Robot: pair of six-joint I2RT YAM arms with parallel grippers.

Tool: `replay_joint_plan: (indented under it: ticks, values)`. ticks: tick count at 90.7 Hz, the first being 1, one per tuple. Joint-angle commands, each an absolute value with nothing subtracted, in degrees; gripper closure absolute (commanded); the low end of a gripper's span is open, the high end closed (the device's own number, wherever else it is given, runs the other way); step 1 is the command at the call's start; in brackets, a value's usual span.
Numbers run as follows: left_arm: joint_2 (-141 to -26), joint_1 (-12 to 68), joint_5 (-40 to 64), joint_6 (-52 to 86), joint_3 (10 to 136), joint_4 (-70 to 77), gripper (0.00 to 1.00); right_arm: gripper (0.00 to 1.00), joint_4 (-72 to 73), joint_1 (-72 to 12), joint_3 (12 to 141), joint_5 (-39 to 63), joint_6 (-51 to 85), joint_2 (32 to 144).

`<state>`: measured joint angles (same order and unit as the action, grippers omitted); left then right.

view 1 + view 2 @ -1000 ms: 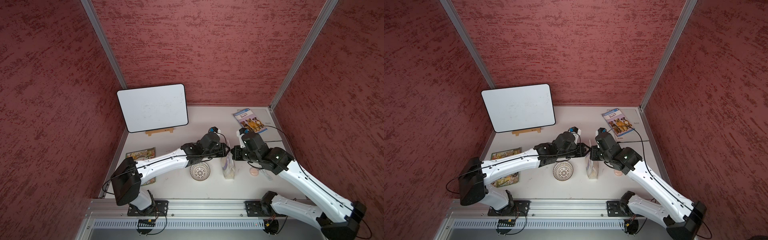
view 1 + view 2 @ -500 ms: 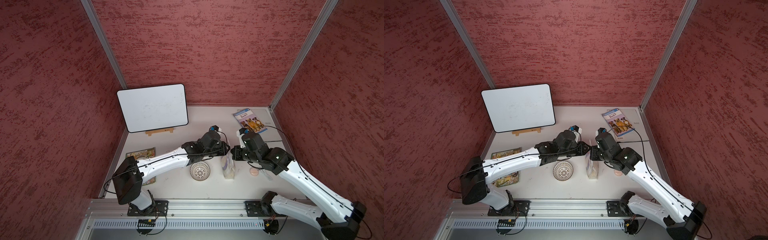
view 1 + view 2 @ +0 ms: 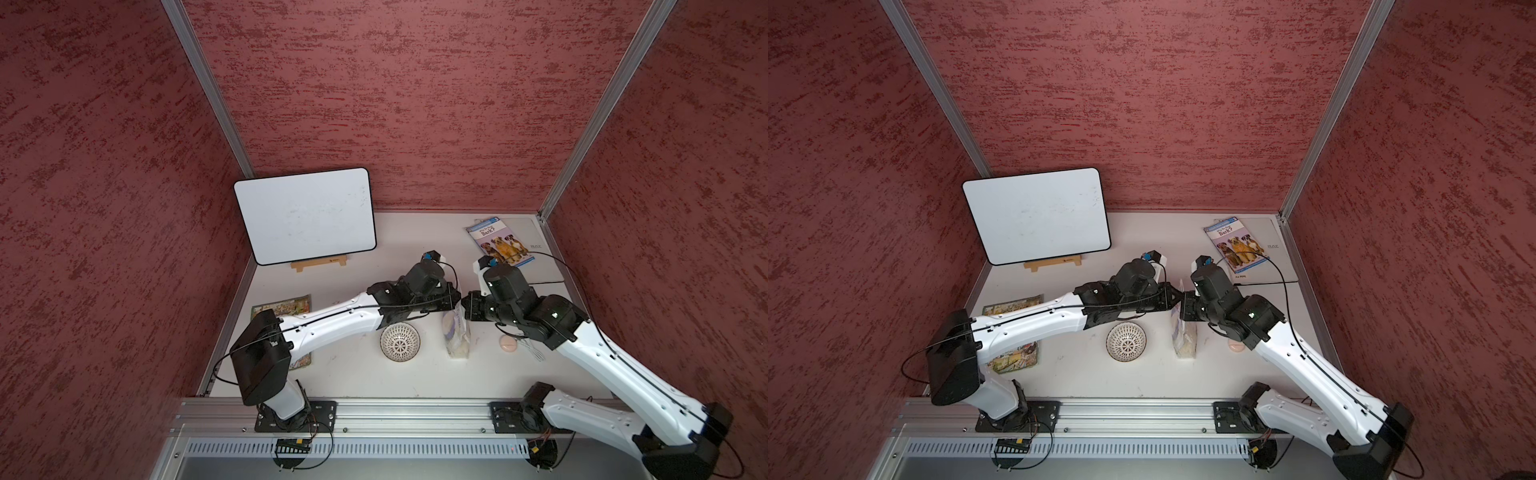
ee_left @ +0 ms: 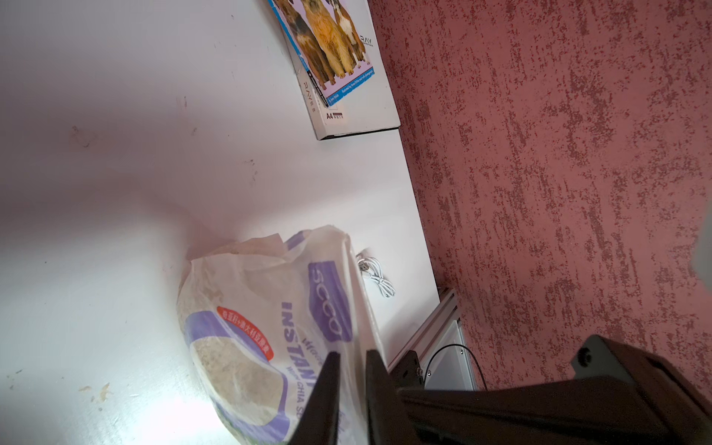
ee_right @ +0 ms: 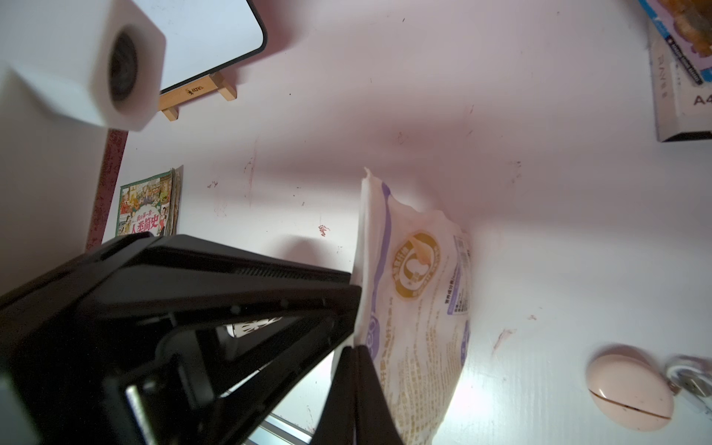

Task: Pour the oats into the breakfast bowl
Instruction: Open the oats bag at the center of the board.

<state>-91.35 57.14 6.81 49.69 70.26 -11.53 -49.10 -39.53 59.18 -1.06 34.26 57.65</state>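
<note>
Obs., both top views: the pouch [image 3: 457, 332] [image 3: 1183, 336] stands upright on the counter [image 3: 353, 374], between the breakfast bowl [image 3: 400, 341] [image 3: 1126, 341] on the left-arm side and a pink disc [image 3: 508, 343] on the right-arm side. It touches neither.

Oats: we see them inside the pouch, pale beige behind the oval window [image 4: 235, 370] under the "INSTANT" print. The bowl sits upright with its dark lattice showing in full.

Left gripper [image 3: 457, 300] [image 4: 352, 358]: it meets the pouch at its upper edge. In the left wrist view the jaws stand a narrow slit apart with pouch film between them, so we note it as pinched onto the pouch.

Right gripper [image 3: 464, 309] [image 5: 358, 352]: it comes in from the opposite side. In the right wrist view its fingers lie flat together on the pouch's side seam, so it is clamped on the pouch too. The same view shows the left gripper's fingertips [image 5: 356, 304] pressed to that seam just above, and the top edge [image 5: 370, 181] is ragged.

Also on the counter:
- a whiteboard [image 3: 305, 216] on a wooden stand at the back
- a dog book [image 3: 500, 245] in the far right corner
- a picture book [image 3: 286, 305] under the left arm
- a coiled white cable [image 3: 534, 349] just beside the disc
</note>
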Motion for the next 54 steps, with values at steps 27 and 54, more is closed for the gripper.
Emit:
replay_joint_plan:
  ticks: [27, 54]
  values:
    - [-91.9, 57.6, 5.5, 50.4, 70.8, -13.0, 1.00, 1.00, -50.5, -39.2, 58.7, -4.0, 35.2, 57.0]
    - [-91.9, 58.5, 4.8, 50.1, 71.7, -13.7, 1.00, 1.00, -50.0, -39.3, 58.4, -3.7, 35.4, 57.7]
